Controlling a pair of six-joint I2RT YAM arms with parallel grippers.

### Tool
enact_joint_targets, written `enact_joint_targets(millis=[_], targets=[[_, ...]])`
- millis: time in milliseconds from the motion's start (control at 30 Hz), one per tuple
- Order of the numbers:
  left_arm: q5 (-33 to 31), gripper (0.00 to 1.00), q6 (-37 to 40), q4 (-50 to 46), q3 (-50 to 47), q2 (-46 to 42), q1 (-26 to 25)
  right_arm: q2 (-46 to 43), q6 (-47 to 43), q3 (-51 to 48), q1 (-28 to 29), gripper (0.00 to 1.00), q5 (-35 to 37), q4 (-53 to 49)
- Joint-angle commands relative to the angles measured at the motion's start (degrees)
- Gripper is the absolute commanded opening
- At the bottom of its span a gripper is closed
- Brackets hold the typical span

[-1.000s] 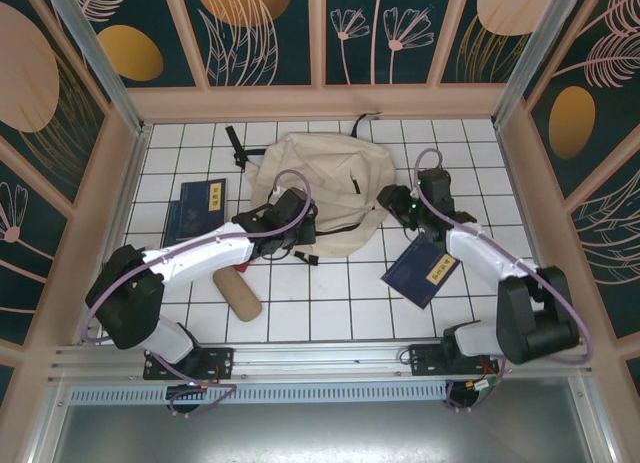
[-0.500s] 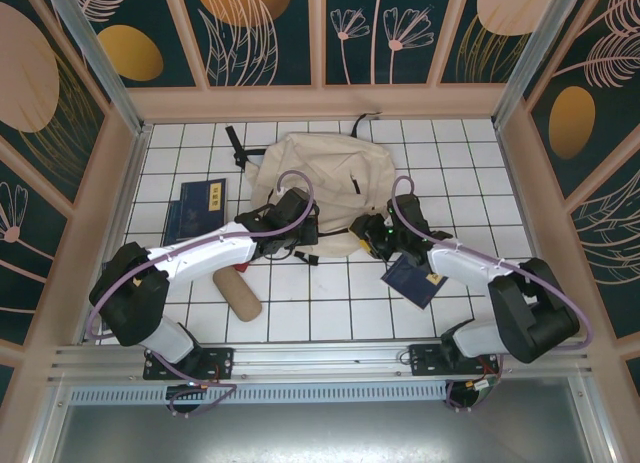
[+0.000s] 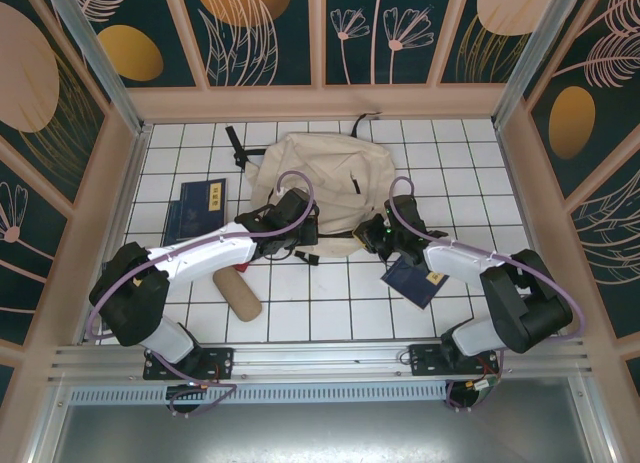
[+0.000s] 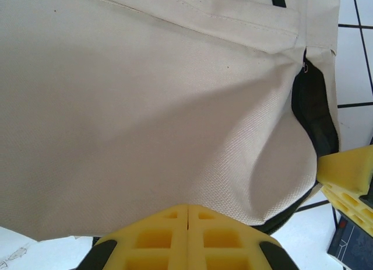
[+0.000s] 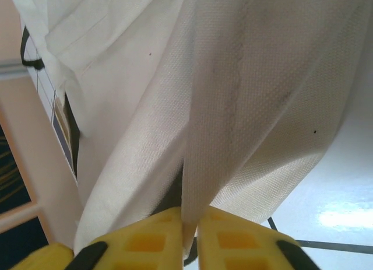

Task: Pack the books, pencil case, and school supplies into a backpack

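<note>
Well left of the backpack (image 3: pixel 320 173), flat on the tiled table (image 3: pixel 330 318): first navy book (image 3: pixel 197 208), yellow label uppermost. Thin and stiff, probably light. Best taken by one long edge, since too flat for a pinch from above.

Near-left of the backpack, beside the left arm: pencil case (image 3: pixel 237 294), a tan soft roll lying on its side. Likely light and yielding. Best pinched across the middle of the roll.

At the backpack's near hem, left part: left gripper (image 4: pixel 187 214), yellow jaws pressed fully together, seemingly on a pinch of cream cloth that tents up from them.

Centre: the backpack itself, cream fabric with black straps, slumped flat at the far middle of the table. Soft and limp, with no shape of its own. Mouth apt to sag closed unless held up at two points along the zipper edge. Dark gap visible beside the hem in the left wrist view.

At the backpack's near hem, right part: right gripper (image 5: pixel 189 223), jaws closed on a fold of backpack cloth running up from between the pads.

Near-right of the backpack, partly under the right arm: second navy book (image 3: pixel 408 283), turned corner-on, yellow label showing. Same stiff, thin handling as the first, with an edge grip advised once the arm is clear.
</note>
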Motion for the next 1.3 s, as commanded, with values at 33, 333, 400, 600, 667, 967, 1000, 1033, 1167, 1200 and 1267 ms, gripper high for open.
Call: enact_joint_targets(millis=[33,333,400,600,667,967,1000,1033,1167,1200,1267], targets=[[-3.95,0.0,-0.16,-1.04,0.0,-1.26,0.26,0.9,-1.27,-0.7,-0.14,0.05,5.45,-2.9],[-17.3,0.0,-0.38,-11.12,-0.51,-3.98,2.75,-0.17,-11.25,0.84,-7.26,0.0,15.59,-8.77],[-18.33,0.0,0.16,-11.08,-1.85,-4.82,4.42,-0.33,-13.89,1.35,-10.13,0.0,16.19,-9.45],[-14.39,0.0,4.19,-5.59,-1.75,-3.42,7.8,3.7,-25.75,5.97,-18.02,0.01,14.16,-6.06],[-12.47,0.0,4.82,-3.78,0.04,-1.33,7.99,6.77,-30.68,8.55,-19.32,0.02,9.4,-3.23],[-10.8,0.0,4.03,-1.21,5.59,5.85,8.47,8.86,-34.49,16.26,-20.28,0.42,4.35,-11.43],[-9.09,0.0,4.29,-0.14,5.57,5.78,8.43,7.31,-34.1,16.1,-20.02,0.44,4.37,-13.02],[-7.76,0.0,4.54,0.63,5.59,5.7,8.4,5.67,-33.38,15.74,-19.79,0.45,4.07,-14.24],[-2.03,0.0,5.97,3.23,4.88,4.94,8.42,-3.07,-27.48,10.96,-16.0,0.53,-2.31,-13.08],[-0.44,0.0,6.53,4.23,4.35,4.52,8.38,-4.62,-25.59,9.98,-14.11,0.53,-3.82,-12.31],[2.11,0.0,7.19,5.65,3.56,3.78,8.38,-6.11,-23.37,9.57,-9.96,0.54,-3.33,-12.6]])
